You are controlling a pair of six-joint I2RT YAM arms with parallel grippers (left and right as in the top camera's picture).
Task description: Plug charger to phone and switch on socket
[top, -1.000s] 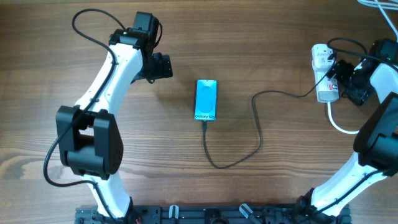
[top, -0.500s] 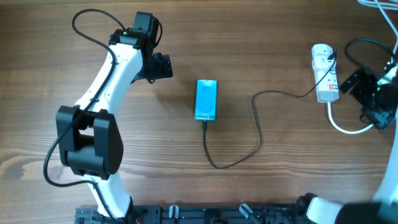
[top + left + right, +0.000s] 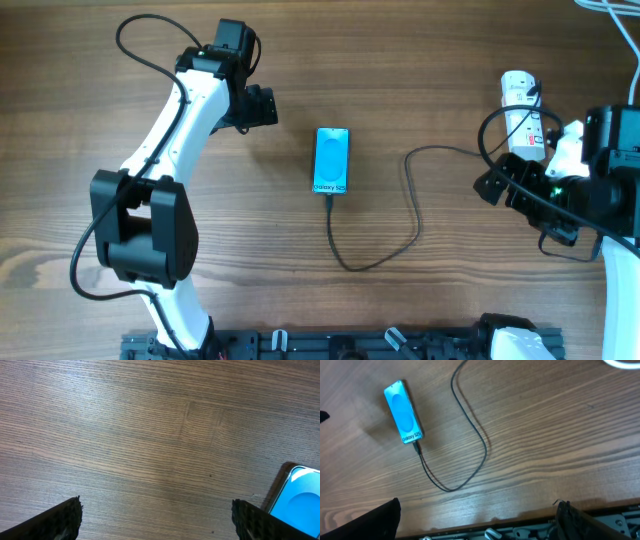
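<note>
Treat the plugging as done: note the charger seated in the lower edge of the phone, flat at mid-table. Bring the right gripper, spread wide and empty, over the socket at the table's right edge and press one fingertip squarely on the red switch, partly hidden here. Avoid snagging the arm's black cable looping across the socket. Keep the left gripper, likewise wide and empty, beside the phone.

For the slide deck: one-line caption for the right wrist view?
Open right hand above the wooden table; the charger loops to the lower edge of the phone.
</note>
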